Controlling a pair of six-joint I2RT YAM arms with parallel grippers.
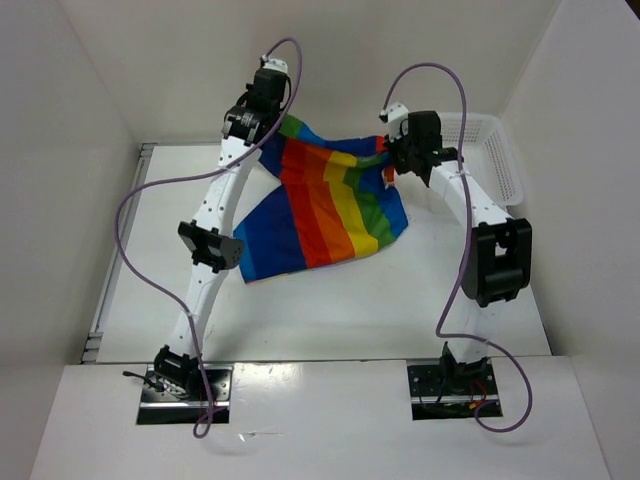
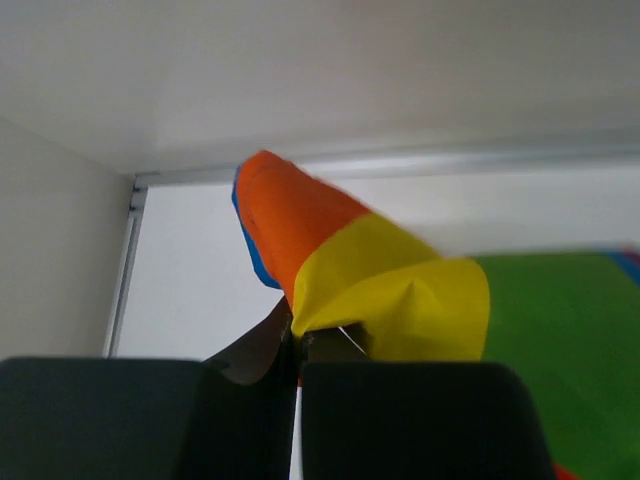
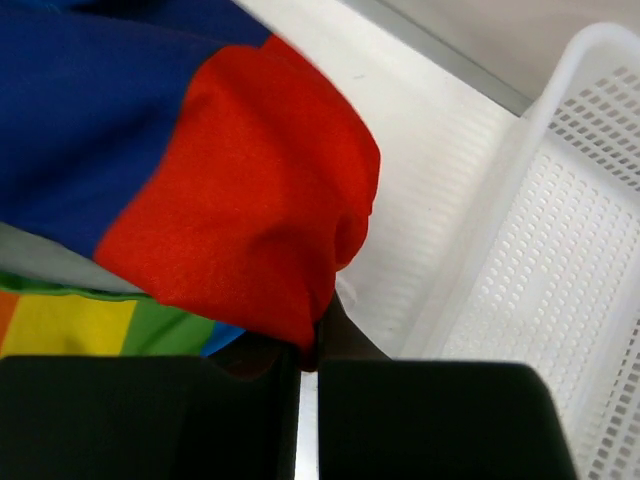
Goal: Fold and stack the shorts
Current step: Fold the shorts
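Over the white worktop [image 1: 330,310], between plain white walls [image 1: 80,120], the shorts [image 1: 330,205] hang spread, left pincer [image 1: 270,135] and right pincer [image 1: 392,165] each clamped on a far corner, mesh basket [image 1: 500,160] just beside the right one

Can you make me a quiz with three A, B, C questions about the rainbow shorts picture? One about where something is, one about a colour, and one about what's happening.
1. Where is the basket?
A. at the back right of the table
B. between the two arm bases
C. in the back left corner

2. What colour is the bit of the shorts at the right claw?
A. yellow
B. red
C. white

3. What is happening to the shorts?
A. they lie in the basket
B. they sit folded in a pile
C. both claws hold them

Answers:
1 A: it stands at the far right edge in the top view.
2 B: red cloth runs into that claw in its own view.
3 C: the left claw pinches them too, and they hang spread out, unfolded.
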